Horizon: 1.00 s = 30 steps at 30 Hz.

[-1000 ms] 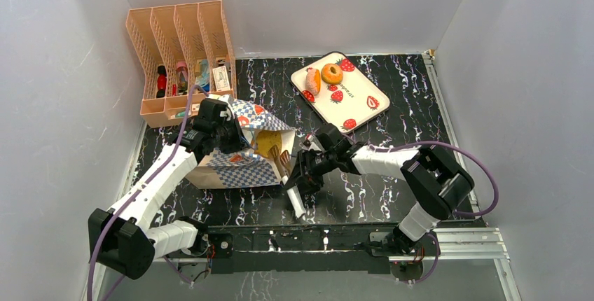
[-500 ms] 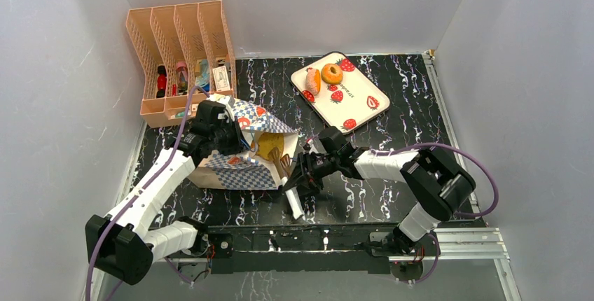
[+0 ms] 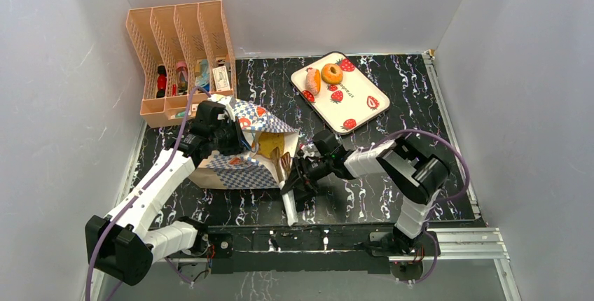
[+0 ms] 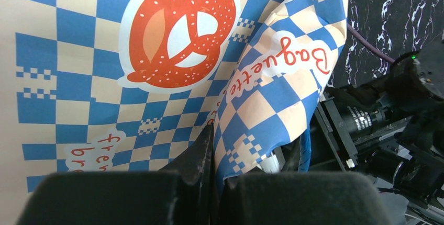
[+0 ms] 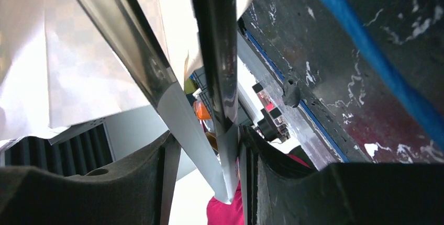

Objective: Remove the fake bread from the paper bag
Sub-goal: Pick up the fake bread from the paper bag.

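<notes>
The paper bag (image 3: 235, 169) lies on its side, mouth facing right; its chequered side fills the left wrist view (image 4: 157, 52). My left gripper (image 3: 231, 135) is shut on a fold of the bag's upper side (image 4: 215, 149). My right gripper (image 3: 302, 173) is shut on silver tongs (image 3: 289, 204), whose tips point into the bag's mouth. The tongs' two blades (image 5: 214, 52) run up between my right gripper's fingers (image 5: 209, 157). A yellow-orange bread piece (image 3: 269, 147) shows inside the mouth. A donut (image 3: 331, 73) and a pinkish roll (image 3: 312, 81) lie on the tray.
The strawberry-print tray (image 3: 357, 101) sits at the back right. The peach file rack (image 3: 178, 52) stands at the back left, just behind the bag. A blue cord handle (image 5: 366, 47) crosses the black marbled mat (image 3: 378, 196) by the right gripper.
The right arm's elbow has swung left. The left gripper keeps its hold on the bag, which barely shifted.
</notes>
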Motion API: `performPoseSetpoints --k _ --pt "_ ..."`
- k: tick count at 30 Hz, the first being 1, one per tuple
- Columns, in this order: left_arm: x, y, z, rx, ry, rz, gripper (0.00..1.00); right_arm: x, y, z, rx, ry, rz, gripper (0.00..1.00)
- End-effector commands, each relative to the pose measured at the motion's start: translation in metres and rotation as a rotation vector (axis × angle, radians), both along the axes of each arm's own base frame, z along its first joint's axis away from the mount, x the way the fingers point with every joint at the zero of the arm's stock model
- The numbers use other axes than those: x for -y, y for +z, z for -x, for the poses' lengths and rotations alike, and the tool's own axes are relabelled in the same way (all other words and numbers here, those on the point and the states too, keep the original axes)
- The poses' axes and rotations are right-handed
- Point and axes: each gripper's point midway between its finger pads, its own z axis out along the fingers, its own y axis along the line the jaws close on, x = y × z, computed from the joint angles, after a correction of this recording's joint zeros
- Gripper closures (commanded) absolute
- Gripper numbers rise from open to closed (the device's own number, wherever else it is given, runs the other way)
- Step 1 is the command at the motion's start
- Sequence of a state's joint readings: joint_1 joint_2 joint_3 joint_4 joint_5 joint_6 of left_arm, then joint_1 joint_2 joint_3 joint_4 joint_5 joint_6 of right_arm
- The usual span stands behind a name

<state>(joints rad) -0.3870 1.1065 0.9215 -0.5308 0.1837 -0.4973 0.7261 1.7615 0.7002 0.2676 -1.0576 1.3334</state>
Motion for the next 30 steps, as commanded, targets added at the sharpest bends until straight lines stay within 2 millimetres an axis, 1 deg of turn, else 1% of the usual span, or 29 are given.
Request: performPoseSetpoints --k 1,4,6,8,11,14,19,22,30 --pt "0.007 0.016 0.002 0.029 -0.041 0.047 1.0 -0.01 0.003 -0.011 0.019 0.018 -0.039 0.6" --pt "0.006 0.015 0.003 0.028 -0.038 0.044 1.0 -0.014 0.002 -0.014 0.017 0.032 -0.048 0.61" --pt "0.006 0.014 0.005 0.025 -0.033 0.045 1.0 -0.016 0.002 -0.017 0.018 0.035 -0.051 0.66" --pt "0.005 0.013 0.005 0.028 -0.027 0.046 1.0 -0.017 0.004 -0.017 0.021 0.039 -0.058 0.73" --pt "0.003 0.01 0.006 0.023 -0.017 0.042 1.0 -0.016 0.008 -0.016 0.021 0.034 -0.075 0.87" --pt "0.002 0.009 0.005 0.024 -0.004 0.037 1.0 -0.014 0.015 -0.013 0.006 0.016 -0.096 1.0" --pt "-0.005 0.004 0.005 0.019 0.044 0.015 1.0 -0.009 0.03 -0.009 0.017 -0.013 -0.118 1.0" --pt "-0.011 0.002 0.004 0.019 0.078 -0.003 1.0 -0.006 0.046 -0.007 0.028 -0.031 -0.152 1.0" --pt "-0.028 0.003 0.0 0.027 0.175 -0.063 1.0 0.0 0.074 -0.002 0.052 -0.069 -0.19 1.0"
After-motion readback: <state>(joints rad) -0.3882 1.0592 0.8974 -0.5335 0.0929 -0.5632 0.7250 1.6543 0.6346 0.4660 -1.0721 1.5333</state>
